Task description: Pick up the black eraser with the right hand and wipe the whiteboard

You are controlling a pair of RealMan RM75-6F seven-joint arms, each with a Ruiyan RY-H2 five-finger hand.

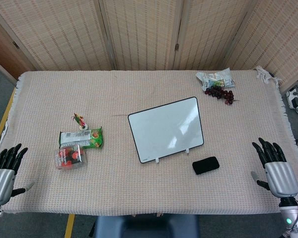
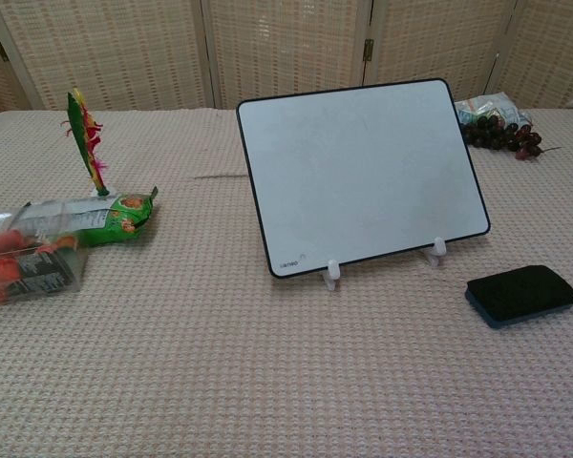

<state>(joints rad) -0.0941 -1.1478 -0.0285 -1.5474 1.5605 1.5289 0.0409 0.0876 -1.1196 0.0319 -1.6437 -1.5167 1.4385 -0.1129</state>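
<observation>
A black eraser lies flat on the cloth just in front of the whiteboard's right corner. The whiteboard stands tilted on two small white feet near the table's middle, its surface blank. My right hand hovers over the table's right front edge, fingers spread and empty, well to the right of the eraser. At the left front edge my left hand hovers the same way, holding nothing. Neither hand shows in the chest view.
A green snack bag, a clear box of red items and a small feathered toy sit at the left. Dark grapes and a wrapper lie at the back right.
</observation>
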